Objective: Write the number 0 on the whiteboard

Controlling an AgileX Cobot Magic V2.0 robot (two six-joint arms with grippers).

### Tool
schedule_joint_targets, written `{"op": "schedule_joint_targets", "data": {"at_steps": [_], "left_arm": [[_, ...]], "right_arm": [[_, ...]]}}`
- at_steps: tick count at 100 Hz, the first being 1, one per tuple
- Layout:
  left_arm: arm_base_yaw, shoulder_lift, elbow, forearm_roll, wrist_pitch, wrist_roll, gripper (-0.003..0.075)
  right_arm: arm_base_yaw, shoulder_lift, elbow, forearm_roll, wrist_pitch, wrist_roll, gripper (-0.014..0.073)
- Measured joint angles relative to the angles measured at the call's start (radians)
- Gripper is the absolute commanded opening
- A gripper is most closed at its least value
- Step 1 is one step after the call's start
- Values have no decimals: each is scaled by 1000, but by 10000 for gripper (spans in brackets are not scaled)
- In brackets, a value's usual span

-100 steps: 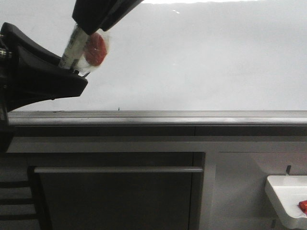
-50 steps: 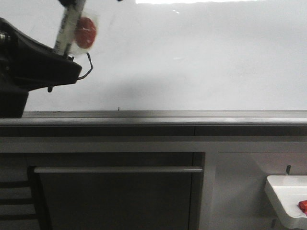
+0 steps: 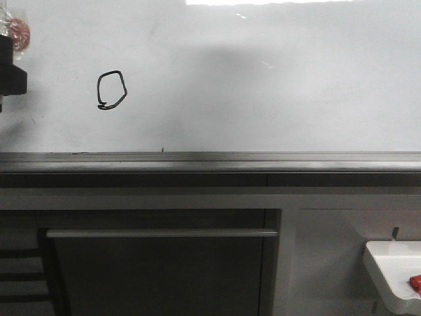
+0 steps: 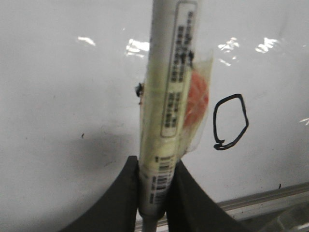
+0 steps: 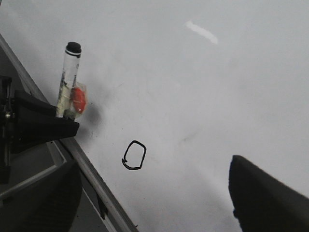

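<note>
Left hand [image 4: 153,193] has drawn back leftward, uncovering the number 0 [image 3: 110,90] on the whiteboard [image 3: 276,85]. It clenches the marker [image 4: 166,96]. Right hand [image 5: 154,193] spread, released.

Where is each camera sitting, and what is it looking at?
Front view: sits facing forward, looks at the whiteboard with the number 0 above a cabinet; the left gripper peeks in at the edge.
Left wrist view: rides the left arm, looks along the marker pen clamped between its fingers toward the board.
Right wrist view: rides the right arm, looks down at the board; its own open fingers show.
All three share the number 0.
</note>
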Motion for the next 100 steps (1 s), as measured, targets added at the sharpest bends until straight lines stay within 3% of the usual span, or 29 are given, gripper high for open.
{"op": "schedule_joint_targets", "data": {"at_steps": [18, 33, 51, 100], "left_arm": [[1, 87, -128, -55, 207, -4, -20], [1, 148, -200, -92, 290, -6, -20], [1, 178, -220, -151, 303, -8, -20], [2, 178, -220, -141, 305, -8, -20]], "right_arm": [[0, 0, 0, 0, 6, 0, 560], [0, 0, 0, 0, 12, 0, 560], [0, 0, 0, 2, 14, 0, 560], [0, 0, 0, 2, 18, 0, 560]]}}
